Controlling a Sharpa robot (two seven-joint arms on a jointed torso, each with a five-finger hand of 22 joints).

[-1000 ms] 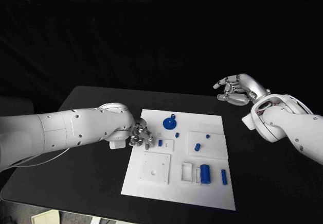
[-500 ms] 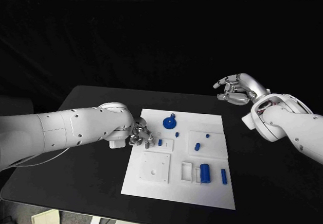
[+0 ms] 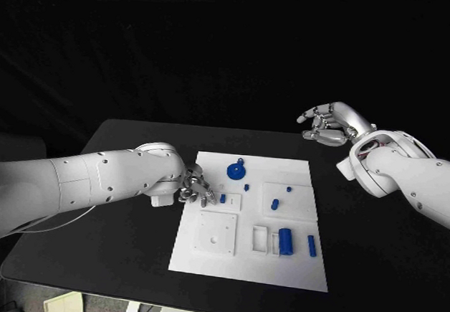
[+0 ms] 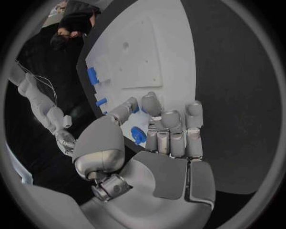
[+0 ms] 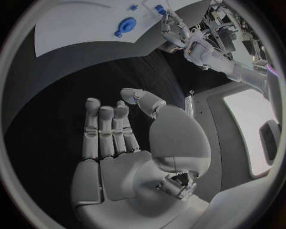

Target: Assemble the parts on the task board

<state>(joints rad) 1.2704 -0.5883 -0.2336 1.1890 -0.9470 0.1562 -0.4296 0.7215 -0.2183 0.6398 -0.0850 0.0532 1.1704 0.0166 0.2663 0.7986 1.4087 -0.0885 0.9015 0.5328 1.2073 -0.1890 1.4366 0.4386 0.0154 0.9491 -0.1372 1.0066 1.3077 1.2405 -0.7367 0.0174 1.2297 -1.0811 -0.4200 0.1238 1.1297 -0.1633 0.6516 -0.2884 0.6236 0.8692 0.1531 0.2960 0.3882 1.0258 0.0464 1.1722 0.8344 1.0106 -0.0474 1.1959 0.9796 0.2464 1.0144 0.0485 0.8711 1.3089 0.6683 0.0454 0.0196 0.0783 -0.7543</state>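
On the black surface (image 3: 127, 221) in the head view lies the white task board (image 3: 248, 265), with blue parts spread over it: a round disc part (image 3: 237, 173) near its far edge, small pegs (image 3: 275, 203) at mid-board, and a cylinder part (image 3: 285, 241) toward the near right. The left robot hand (image 3: 194, 188) sits at the board's left edge, fingers curled over it; whether it grips anything cannot be told. The right robot hand (image 3: 330, 124) hangs beyond the surface's far right corner, well apart from the board, fingers loosely bent and holding nothing.

From the left wrist, the left robot hand (image 4: 164, 131) has its fingers bent down over the board (image 4: 173, 52), a blue part (image 4: 138, 135) just beside the fingertips; contact is unclear.

From the right wrist, the right robot hand (image 5: 116, 133) is empty, fingers apart, the disc part (image 5: 125, 25) far off.
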